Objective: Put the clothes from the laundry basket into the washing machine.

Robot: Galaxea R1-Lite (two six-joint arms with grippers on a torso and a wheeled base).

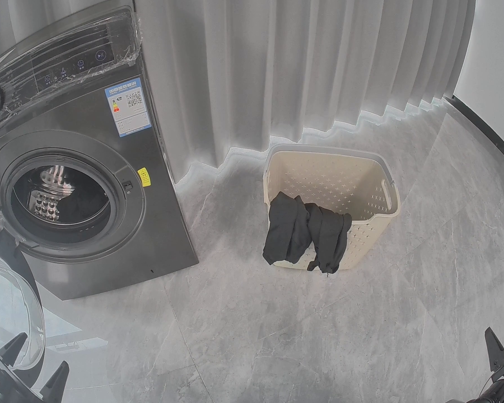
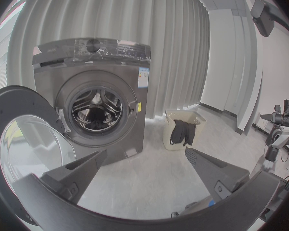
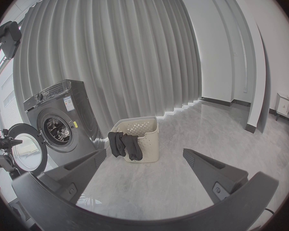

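washing machine [image 1: 95,141] is the reference. grey front-loader on the tiled floor [image 1: 297,331], back to the white curtain [image 1: 297,46]. its round door [image 1: 8,303] is swung open toward the robot's left, clear of the opening. drum [image 2: 96,108] is exposed; 1 dark garment [image 1: 84,202] lies low inside it

laundry basket [image 1: 330,155] stands on the floor beside the machine, on the side toward the robot's right, apart from it and not touching, about as close to the curtain as the machine is. cream, perforated walls, upright. black clothes [image 1: 305,230] are draped over the basket rim on the side away from the curtain: part inside, most hanging down the outer wall. looks like 2 pieces side by side, can't confirm the count

left gripper [image 2: 145,151] hangs in front of the machine, just beside the open door and well short of the drum; jaws spread wide, nothing between them. right gripper [image 3: 144,151] is well apart from the machine, out past the basket on the robot's right, off the floor; jaws also spread wide, nothing held. neither touches the clothes or the basket
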